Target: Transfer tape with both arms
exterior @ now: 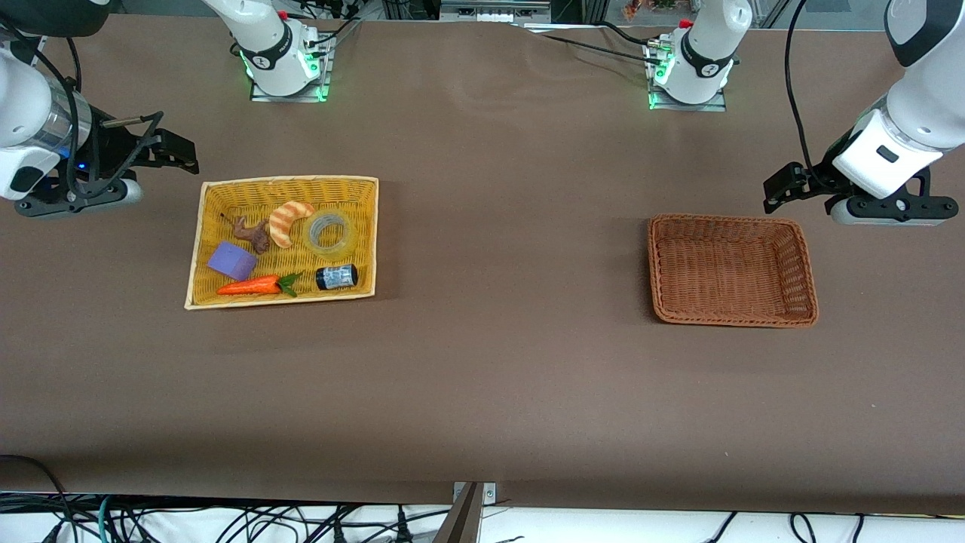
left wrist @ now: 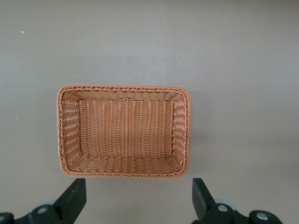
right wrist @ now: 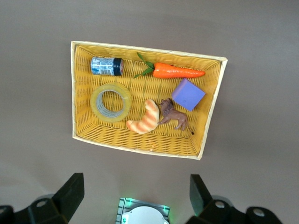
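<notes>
Nothing is picked up yet: the roll of yellowish translucent packing tape (exterior: pixel 331 233) lies flat in the yellow woven tray (exterior: pixel 202 249), beside the striped croissant toy (exterior: pixel 289 222). The right gripper (exterior: pixel 170 151) hangs over bare table near that tray, fingers apart; the left gripper (exterior: pixel 784 185), also spread, hangs by the empty brown wicker basket (exterior: pixel 804 260). Next, I judge, the right gripper must drop over the roll's rim. Brown cloth covers the table (exterior: pixel 497 377)

Two white arms (exterior: pixel 920 98) with dark grey joints, trailing black cables, black two-finger grippers (exterior: pixel 780 185), green lights at their bases (exterior: pixel 286 72).
</notes>
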`<state>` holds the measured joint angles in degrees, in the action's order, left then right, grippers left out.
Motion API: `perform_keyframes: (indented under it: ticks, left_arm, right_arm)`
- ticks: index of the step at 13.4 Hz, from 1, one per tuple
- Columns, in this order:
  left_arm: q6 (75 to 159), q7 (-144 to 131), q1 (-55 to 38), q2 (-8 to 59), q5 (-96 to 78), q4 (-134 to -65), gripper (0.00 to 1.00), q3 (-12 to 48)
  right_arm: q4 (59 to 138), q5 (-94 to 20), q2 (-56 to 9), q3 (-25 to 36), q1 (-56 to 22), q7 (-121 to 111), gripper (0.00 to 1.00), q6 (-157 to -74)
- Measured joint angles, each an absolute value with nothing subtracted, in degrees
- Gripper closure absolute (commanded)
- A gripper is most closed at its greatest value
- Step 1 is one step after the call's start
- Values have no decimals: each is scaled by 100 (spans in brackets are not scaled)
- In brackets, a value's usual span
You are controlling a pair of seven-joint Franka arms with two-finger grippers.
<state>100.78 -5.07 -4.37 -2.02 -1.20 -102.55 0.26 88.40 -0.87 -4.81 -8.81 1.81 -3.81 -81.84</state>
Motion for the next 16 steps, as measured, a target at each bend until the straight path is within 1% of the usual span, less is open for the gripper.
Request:
perform_keyframes:
  ticks: [16]
  left_arm:
    - [10078, -507, -438, -202, -120, -10247, 0, 28]
  right_arm:
    - [8843, 188, -495, -921, 180, -399, 0, -8156]
